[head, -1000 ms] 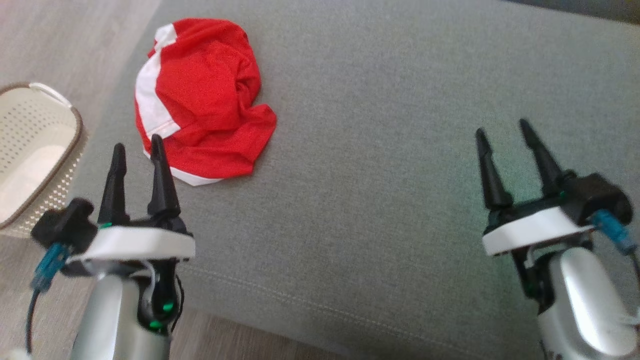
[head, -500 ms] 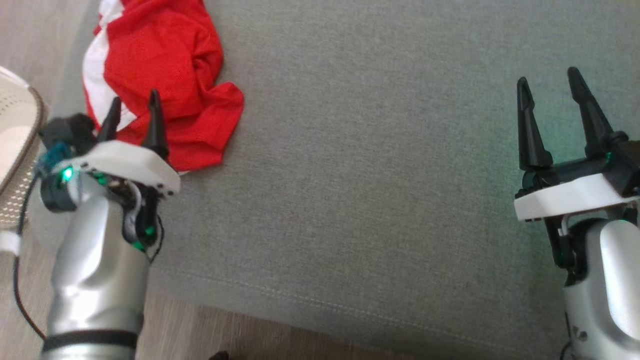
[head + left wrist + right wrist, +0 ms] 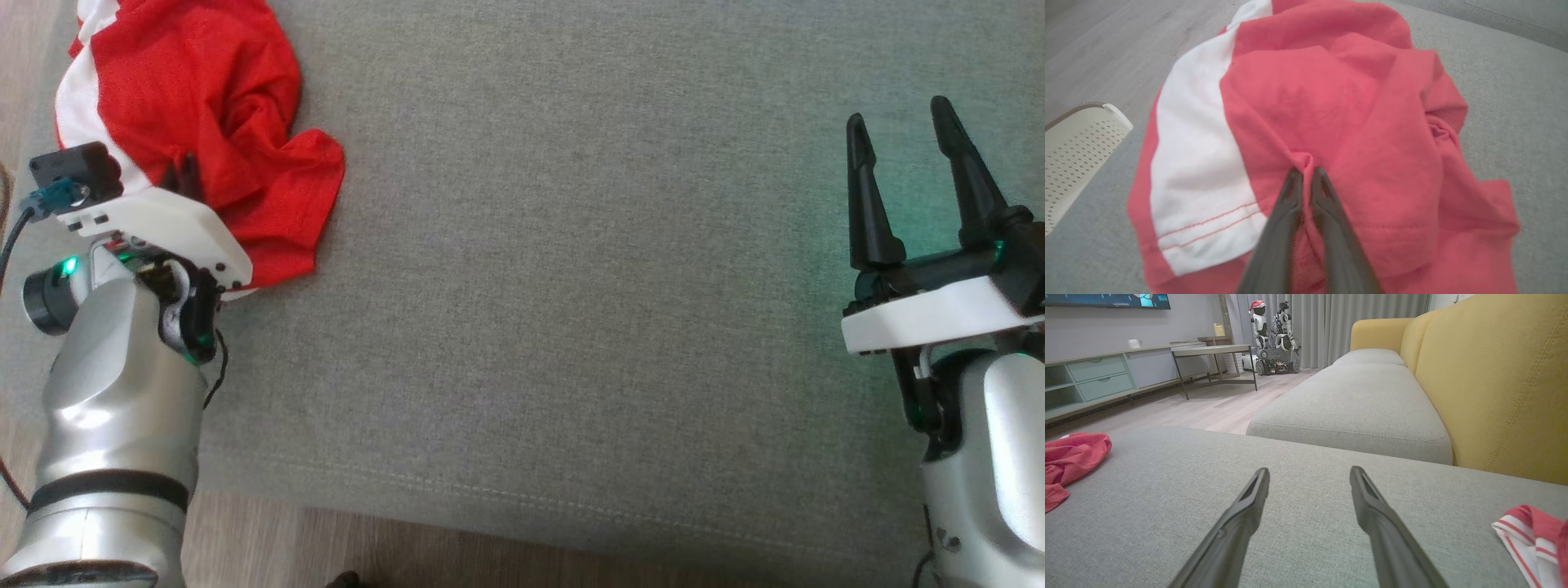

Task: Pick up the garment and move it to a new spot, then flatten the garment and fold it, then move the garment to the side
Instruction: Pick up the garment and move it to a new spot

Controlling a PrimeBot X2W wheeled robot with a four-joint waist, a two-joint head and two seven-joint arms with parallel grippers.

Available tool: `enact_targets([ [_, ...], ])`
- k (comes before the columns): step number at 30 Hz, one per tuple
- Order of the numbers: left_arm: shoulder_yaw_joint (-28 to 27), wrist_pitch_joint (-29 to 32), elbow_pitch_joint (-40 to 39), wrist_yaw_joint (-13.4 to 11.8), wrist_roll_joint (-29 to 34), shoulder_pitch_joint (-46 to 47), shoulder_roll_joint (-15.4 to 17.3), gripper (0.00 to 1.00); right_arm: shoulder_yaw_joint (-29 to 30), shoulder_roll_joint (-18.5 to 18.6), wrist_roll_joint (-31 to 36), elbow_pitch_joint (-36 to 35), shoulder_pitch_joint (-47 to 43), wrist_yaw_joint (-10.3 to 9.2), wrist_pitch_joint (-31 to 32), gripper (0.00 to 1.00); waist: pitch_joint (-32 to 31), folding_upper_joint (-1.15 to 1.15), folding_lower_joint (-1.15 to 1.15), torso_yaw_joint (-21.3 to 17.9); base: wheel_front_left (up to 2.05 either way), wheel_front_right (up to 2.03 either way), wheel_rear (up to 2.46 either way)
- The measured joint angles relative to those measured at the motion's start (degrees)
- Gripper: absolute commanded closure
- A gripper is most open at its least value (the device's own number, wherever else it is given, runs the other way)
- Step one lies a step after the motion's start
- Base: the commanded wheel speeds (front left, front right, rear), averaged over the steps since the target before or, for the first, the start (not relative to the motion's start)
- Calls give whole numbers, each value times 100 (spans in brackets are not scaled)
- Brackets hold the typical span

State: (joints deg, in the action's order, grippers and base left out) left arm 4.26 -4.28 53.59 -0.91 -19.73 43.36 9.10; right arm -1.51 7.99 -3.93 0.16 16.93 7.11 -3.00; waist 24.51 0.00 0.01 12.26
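A: Head view. We find the garment [image 3: 204,98] crumpled at the far left of the grey cushion [image 3: 571,286], with the left gripper [image 3: 181,173] tipped down into it. The right gripper [image 3: 898,116] hangs spread over bare cushion, well apart; we judge it is waiting for an edge to take.

B: Left wrist view. We record the left gripper [image 3: 1306,173] nearly closed, a raised ridge of red cloth pinched between its tips, just beside the white panel [image 3: 1196,163]. It is a thin, soft knit that should bunch and lift readily.

A: Right wrist view. Right gripper [image 3: 1309,471] wide, nothing between. The cushion is coarsely woven and flat; the garment [image 3: 1069,457] lies far left.
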Motion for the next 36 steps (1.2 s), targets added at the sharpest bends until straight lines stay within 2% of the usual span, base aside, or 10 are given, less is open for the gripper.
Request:
enact_targets([
  [4,19,-23,201,108,-10,49,-2,100,25,-21,0,36,0,0,-25,0,-44,0,0,-46,0,0,0],
  [9,24,-522,193,331,-63,77,-2,100,29,-138,-1,201,0,0,-177,0,-213,0,-1,-111,0,0,0],
  [19,99,-892,-742,599,-240,130,-158,100,44,-280,-15,513,-2,0,-413,0,-543,0,-1,-310,0,0,0],
  [29,495,-475,-2213,586,-263,-187,-448,100,41,-377,-113,702,-2,0,-580,0,-684,0,-1,-752,0,0,0],
  [36,1006,-119,-3072,419,-264,-270,-638,100,-12,-425,-171,814,11,0,-732,0,-649,0,-1,-1122,0,0,0],
])
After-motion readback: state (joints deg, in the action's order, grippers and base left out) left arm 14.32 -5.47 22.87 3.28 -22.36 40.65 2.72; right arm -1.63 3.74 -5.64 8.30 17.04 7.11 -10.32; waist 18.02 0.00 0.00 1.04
